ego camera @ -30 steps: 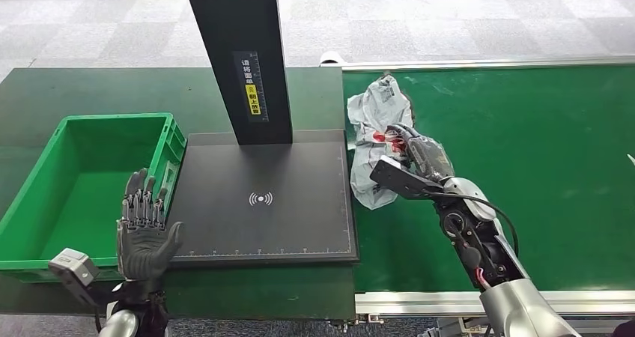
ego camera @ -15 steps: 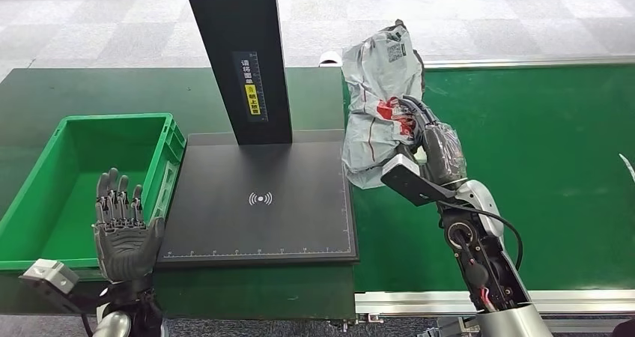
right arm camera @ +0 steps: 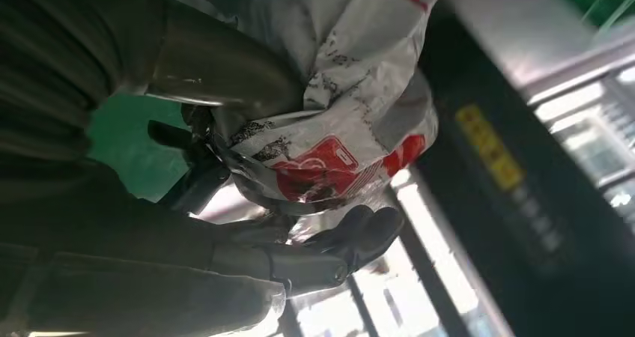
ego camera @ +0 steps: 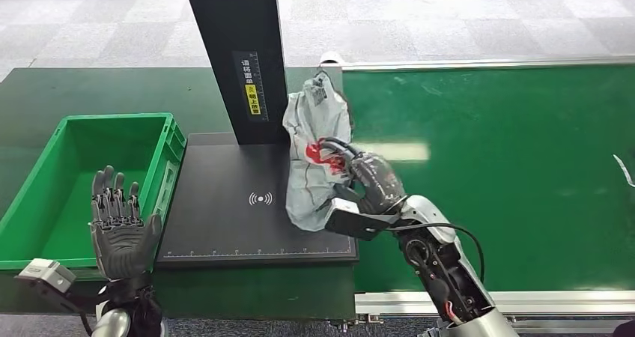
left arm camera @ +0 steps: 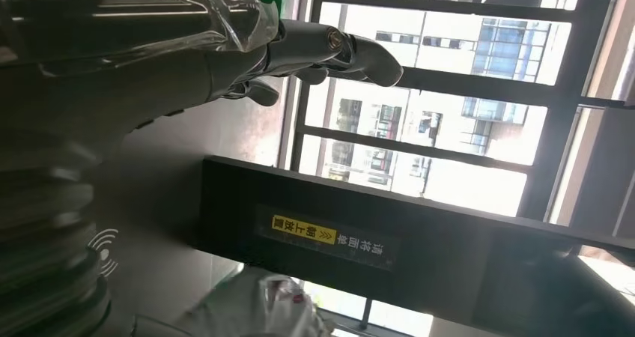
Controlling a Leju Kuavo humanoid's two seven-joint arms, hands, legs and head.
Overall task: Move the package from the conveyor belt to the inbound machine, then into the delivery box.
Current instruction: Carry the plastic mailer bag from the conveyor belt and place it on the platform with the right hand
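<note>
The head view looks forward and down from high on the robot, taking in the dark green surface (ego camera: pixel 90 90), the flat black scanner plate (ego camera: pixel 254 202) and the green conveyor belt (ego camera: pixel 524 165). The left wrist view sits close behind the left hand (left arm camera: pixel 225 52), turned on its side, facing windows. The right wrist view is very near the right hand (right arm camera: pixel 247 225). All three views share the tall black post with its yellow label (ego camera: pixel 252 97) (left arm camera: pixel 303 232) (right arm camera: pixel 490 146).

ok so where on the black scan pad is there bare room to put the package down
Bare: the pad left of the package, around its wireless mark, up to the green box. Crowded: its right edge, under the right hand, and by the post.
</note>
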